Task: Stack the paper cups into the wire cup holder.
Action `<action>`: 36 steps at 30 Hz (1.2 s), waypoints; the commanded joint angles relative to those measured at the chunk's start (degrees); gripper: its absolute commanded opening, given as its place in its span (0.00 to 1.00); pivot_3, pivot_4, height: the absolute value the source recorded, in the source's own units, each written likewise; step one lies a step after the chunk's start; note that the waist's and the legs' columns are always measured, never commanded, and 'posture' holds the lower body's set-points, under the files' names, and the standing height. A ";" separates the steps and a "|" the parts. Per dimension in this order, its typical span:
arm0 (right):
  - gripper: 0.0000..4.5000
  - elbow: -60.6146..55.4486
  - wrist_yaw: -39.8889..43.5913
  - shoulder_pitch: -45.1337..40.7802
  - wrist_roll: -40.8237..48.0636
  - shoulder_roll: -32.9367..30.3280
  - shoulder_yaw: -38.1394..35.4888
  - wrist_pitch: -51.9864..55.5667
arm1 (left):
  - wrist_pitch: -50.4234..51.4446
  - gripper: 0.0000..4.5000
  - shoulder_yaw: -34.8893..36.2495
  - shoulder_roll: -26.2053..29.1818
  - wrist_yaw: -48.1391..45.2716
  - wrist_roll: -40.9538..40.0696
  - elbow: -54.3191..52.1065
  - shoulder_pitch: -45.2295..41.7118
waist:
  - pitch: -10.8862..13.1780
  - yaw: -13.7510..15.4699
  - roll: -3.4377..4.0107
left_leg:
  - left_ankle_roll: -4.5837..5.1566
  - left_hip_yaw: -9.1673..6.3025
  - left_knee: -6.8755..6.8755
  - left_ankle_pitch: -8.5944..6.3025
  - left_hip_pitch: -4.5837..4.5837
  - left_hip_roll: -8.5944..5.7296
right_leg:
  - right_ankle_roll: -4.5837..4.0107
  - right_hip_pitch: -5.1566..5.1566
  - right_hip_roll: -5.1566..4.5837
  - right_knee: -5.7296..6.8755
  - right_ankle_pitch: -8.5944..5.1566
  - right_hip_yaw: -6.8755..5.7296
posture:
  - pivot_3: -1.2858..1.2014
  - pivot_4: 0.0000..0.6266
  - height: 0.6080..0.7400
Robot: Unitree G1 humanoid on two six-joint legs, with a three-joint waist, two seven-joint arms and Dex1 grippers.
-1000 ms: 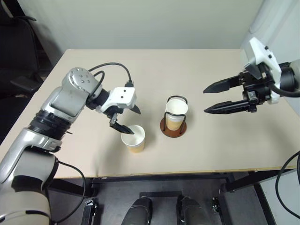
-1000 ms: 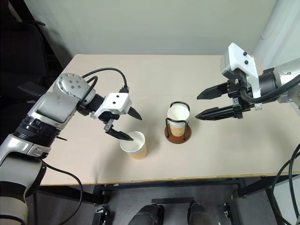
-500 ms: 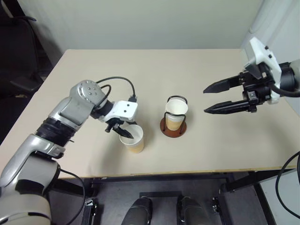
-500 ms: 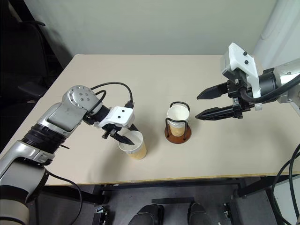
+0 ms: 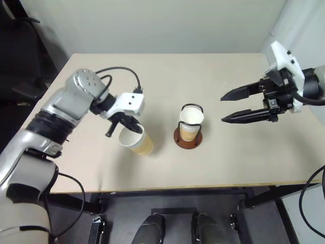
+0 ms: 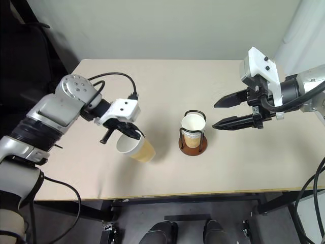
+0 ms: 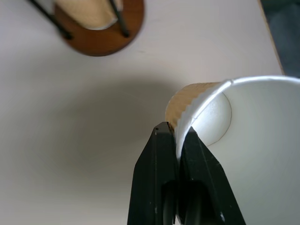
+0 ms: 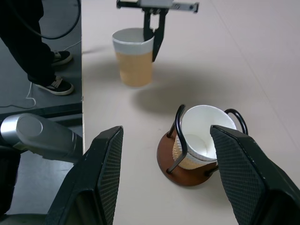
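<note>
My left gripper [image 5: 133, 127] is shut on the rim of a paper cup [image 5: 137, 142], one finger inside and one outside. The cup hangs tilted just above the table, its open mouth turned toward my left arm. The left wrist view shows the pinch close up: the black fingers [image 7: 159, 154] clamp the white rim of the cup [image 7: 253, 122]. To the right stands the wire cup holder [image 5: 188, 138] with another paper cup [image 5: 191, 117] upright inside its loops. My right gripper [image 5: 222, 108] hovers open to the right of the holder, above the table, holding nothing.
The beige table [image 5: 213, 71] ends close to me [image 5: 177, 187]. A dark chair [image 5: 23, 51] stands off its far left corner. In the right wrist view a person's legs and shoes [image 8: 44, 58] stand on the floor beside the table edge.
My left gripper went from open around the cup's rim to shut on it. It then raised the cup off the table, tilted it and carried it slightly left. The right arm stayed still.
</note>
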 commanded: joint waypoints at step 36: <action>0.66 6.88 3.21 -0.66 -6.14 -2.61 -0.73 -6.78 | -12.42 0.01 4.51 -28.73 -1.61 6.43 41.25 -34.70 | 0.03 0.95 -0.06 | 0.15 0.27 0.49 -0.22 -0.88 -0.09 | 0.96 -0.24 -0.11 -0.75 0.32 0.01 | 0.52 0.24 1.00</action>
